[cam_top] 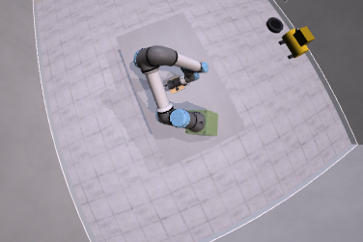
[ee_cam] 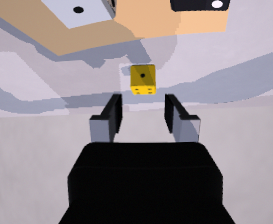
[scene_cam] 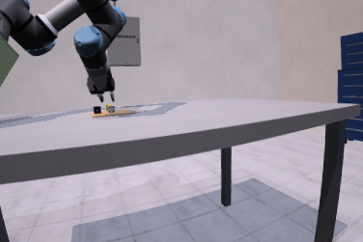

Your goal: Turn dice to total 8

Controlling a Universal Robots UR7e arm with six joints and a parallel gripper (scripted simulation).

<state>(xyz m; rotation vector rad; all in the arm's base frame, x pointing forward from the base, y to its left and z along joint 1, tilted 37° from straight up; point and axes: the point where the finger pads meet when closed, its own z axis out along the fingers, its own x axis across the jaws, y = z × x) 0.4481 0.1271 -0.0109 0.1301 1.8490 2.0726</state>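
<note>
A yellow die (scene_cam: 108,106) (ee_cam: 142,82) appears beyond the mat's edge in the wrist view, with one pip on its larger visible face and four on the foreshortened bright face. The orange-tan mat (cam_top: 173,91) (scene_cam: 126,112) (ee_cam: 152,22) lies on the table. A white die (scene_cam: 111,109) (ee_cam: 84,17) and a black die (scene_cam: 97,110) (ee_cam: 197,5) stand on the mat, cut off at the wrist view's top. My gripper (scene_cam: 106,98) (ee_cam: 143,106) is open and empty, above and back from the yellow die. The arm hides most of the dice in the top view.
The arm's green base block (cam_top: 210,123) is tilted above the grey table (cam_top: 219,100) (scene_cam: 241,120). The table's far edge shows beyond the yellow die in the wrist view. A blue cabinet (scene_cam: 351,86) and a yellow machine (cam_top: 295,47) stand away from the table.
</note>
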